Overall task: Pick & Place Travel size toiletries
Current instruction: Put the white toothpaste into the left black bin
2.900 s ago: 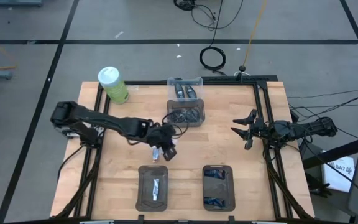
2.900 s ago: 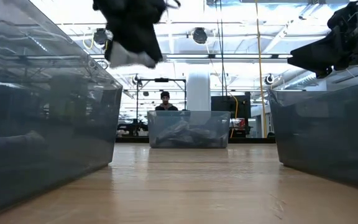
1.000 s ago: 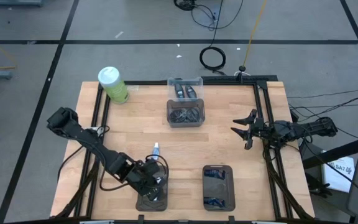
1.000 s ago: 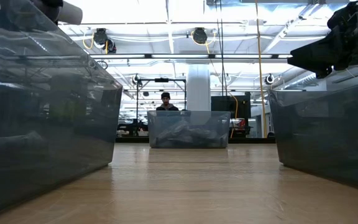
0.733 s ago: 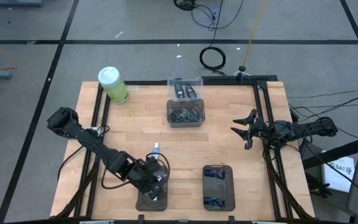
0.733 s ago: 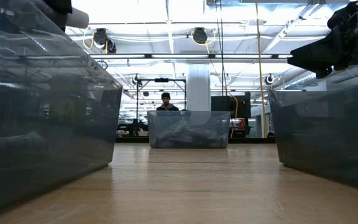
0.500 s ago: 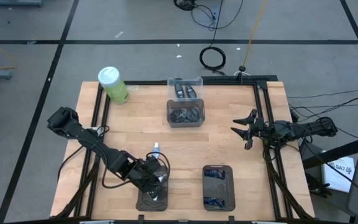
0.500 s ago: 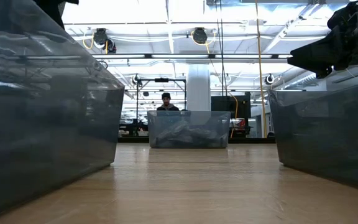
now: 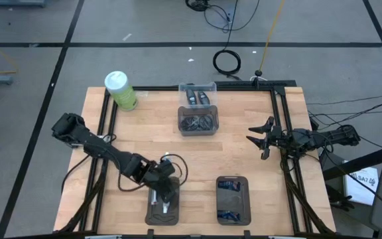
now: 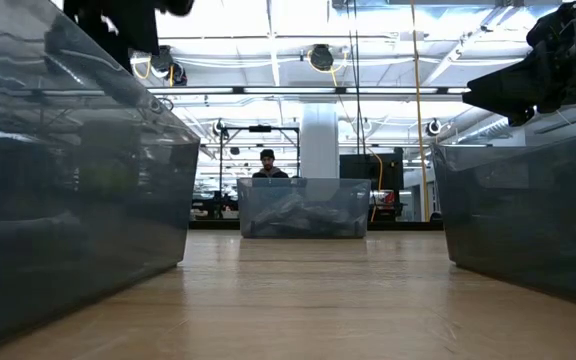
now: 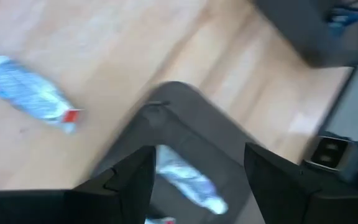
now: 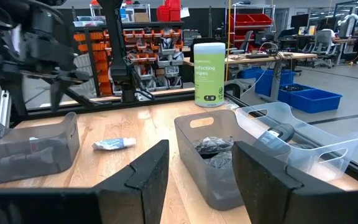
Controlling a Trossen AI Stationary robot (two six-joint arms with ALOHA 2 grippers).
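My left gripper (image 9: pixel 166 192) (image 11: pixel 199 149) hovers open over the left dark grey tray (image 9: pixel 152 214) (image 11: pixel 166 99). A white-and-pale-blue mini tube (image 11: pixel 188 180) lies flat in that tray, below the gap between my fingers. A second such tube (image 9: pixel 166 158) (image 11: pixel 30 93) (image 12: pixel 114 144) lies on the wood just beyond the tray's far end. The right tray (image 9: pixel 244 199) holds dark blue mini tubes (image 9: pixel 229 187). My right gripper (image 9: pixel 260 141) (image 12: pixel 197 168) waits open near the table's right edge, holding nothing.
A grey bin of small items (image 9: pixel 198 121) (image 12: pixel 216 155) and a clear bin with dark bottles (image 9: pixel 197 94) stand at the far middle. A big green bottle (image 9: pixel 120 89) stands at the far left corner. Bare wood lies between the trays and bins. A person (image 10: pixel 266 160) stands beyond the table.
My left arm has swung its wrist toward the near edge, and the gripper has turned over the left tray. The tube on the wood has stayed where it was. My right arm has kept still.
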